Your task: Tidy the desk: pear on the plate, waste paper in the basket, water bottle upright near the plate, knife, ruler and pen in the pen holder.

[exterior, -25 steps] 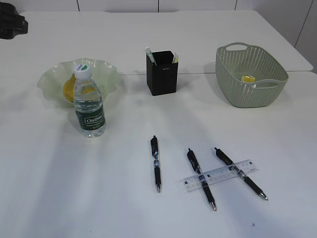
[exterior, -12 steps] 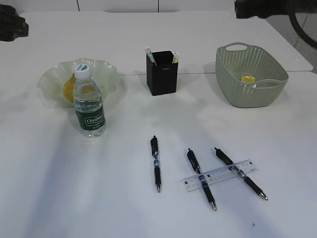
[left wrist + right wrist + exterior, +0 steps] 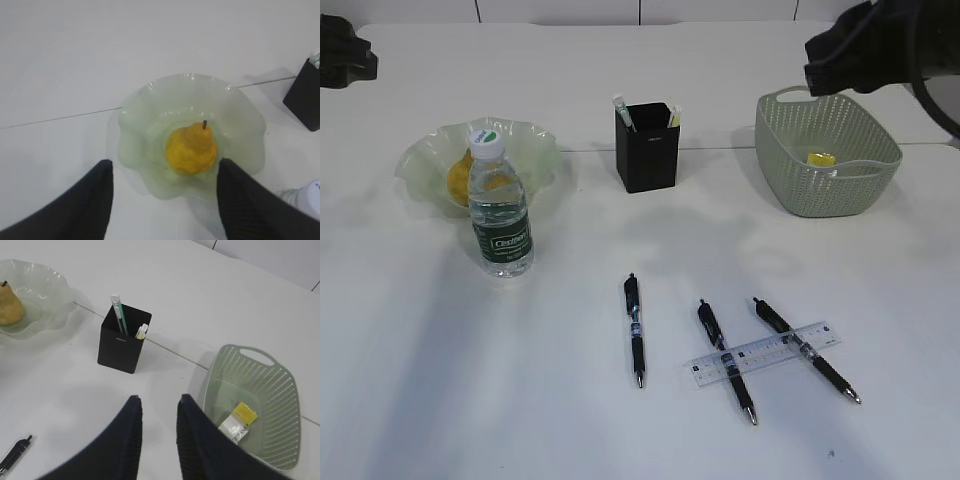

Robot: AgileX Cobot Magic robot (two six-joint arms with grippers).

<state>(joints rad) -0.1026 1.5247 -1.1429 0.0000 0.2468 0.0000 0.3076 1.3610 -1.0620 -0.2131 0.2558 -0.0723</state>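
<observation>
The pear [image 3: 191, 150] lies in the plate [image 3: 142, 115], and the water bottle [image 3: 500, 205] stands upright just beside it. Waste paper [image 3: 237, 421] is in the basket [image 3: 280, 390]. Three pens [image 3: 636, 330] and the ruler [image 3: 765, 353] lie on the counter [image 3: 470, 380], well apart from the pen holder [image 3: 646, 147]. The left end effector [image 3: 165, 200] is wide and empty above the plate; the right end effector [image 3: 157, 435] is narrow and empty.

Pear [image 3: 191, 150] yellow-brown, dark stem; plate [image 3: 145, 115] pale green translucent; basket [image 3: 860, 185] sage green, woven pattern; pen holder [image 3: 112, 347] matte black; water bottle [image 3: 500, 208] clear, dark green label, white cap.
</observation>
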